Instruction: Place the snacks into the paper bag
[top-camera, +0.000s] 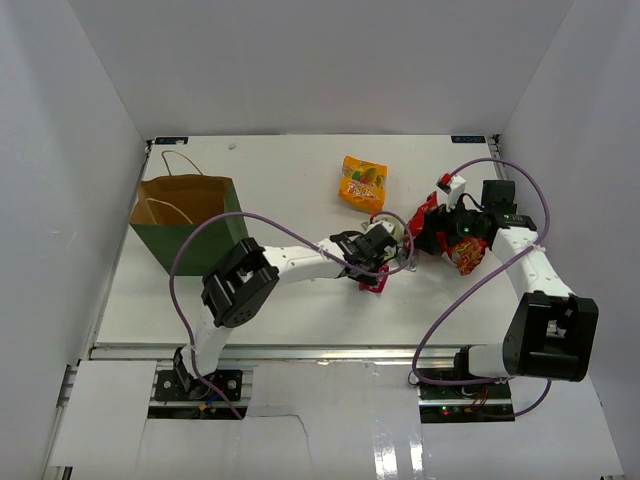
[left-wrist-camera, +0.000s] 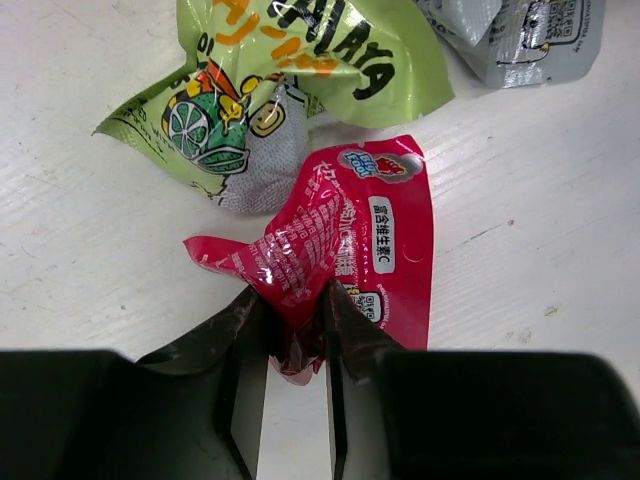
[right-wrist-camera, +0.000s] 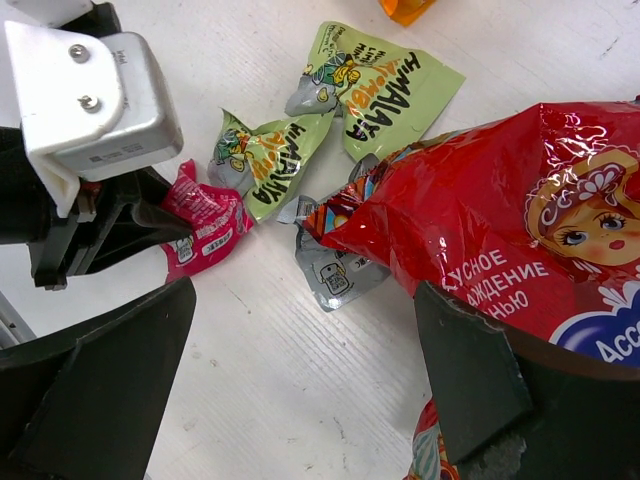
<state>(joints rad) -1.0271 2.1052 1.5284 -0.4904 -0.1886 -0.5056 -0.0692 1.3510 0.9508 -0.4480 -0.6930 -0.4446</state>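
Observation:
My left gripper (left-wrist-camera: 298, 320) is shut on the lower corner of a pink sachet (left-wrist-camera: 345, 235) that lies on the table; it sits mid-table in the top view (top-camera: 372, 265). Two green sachets (right-wrist-camera: 390, 90) (right-wrist-camera: 262, 160) and a silver sachet (right-wrist-camera: 335, 272) lie just beyond it. My right gripper (right-wrist-camera: 300, 380) is open and empty, well above the table, with the large red chip bag (right-wrist-camera: 500, 215) against its right finger (right-wrist-camera: 470, 385). The orange-yellow pouch (top-camera: 362, 183) lies further back. The green paper bag (top-camera: 185, 222) stands open at the far left. I cannot make out the brown bar.
White walls close in the table on three sides. Purple cables loop over both arms (top-camera: 200, 240). The left gripper's white body (right-wrist-camera: 90, 100) stands close to the right gripper's left finger (right-wrist-camera: 100, 385). The paper bag's handles (top-camera: 180, 165) stick up above its rim.

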